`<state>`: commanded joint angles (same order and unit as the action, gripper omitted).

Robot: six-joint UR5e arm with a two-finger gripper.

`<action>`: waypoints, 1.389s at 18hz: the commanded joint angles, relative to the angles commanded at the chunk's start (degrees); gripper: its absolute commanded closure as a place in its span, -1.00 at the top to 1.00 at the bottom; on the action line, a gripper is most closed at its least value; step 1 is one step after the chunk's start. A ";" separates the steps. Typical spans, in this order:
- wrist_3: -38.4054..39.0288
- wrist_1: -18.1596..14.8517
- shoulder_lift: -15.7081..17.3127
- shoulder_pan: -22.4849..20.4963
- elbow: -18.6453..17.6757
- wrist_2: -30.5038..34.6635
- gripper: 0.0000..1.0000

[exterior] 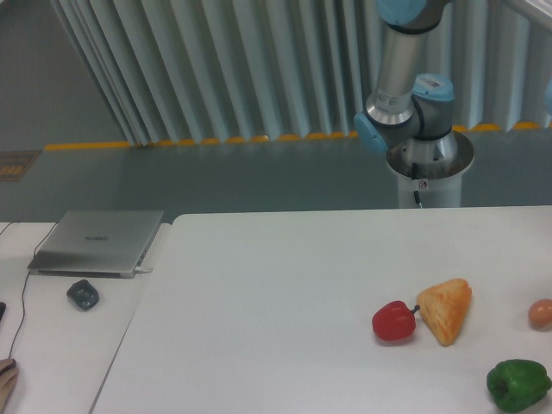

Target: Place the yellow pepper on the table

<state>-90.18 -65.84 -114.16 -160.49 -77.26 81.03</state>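
The gripper and the yellow pepper are both out of view, only the arm [398,73] rising behind the desk [259,302], which carries a red pepper [393,321] touching an orange wedge [446,310], with a green pepper [517,384] nearer the camera.
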 joint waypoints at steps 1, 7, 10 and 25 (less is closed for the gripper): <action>0.09 0.44 -0.79 -0.09 0.88 0.00 1.00; 3.77 5.09 -5.36 -2.46 4.49 -0.17 1.00; 7.11 8.61 -6.95 -3.69 4.58 -0.17 1.00; 9.93 18.46 -13.01 -4.66 4.40 -0.17 1.00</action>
<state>-80.24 -47.38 -127.17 -165.15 -72.86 80.86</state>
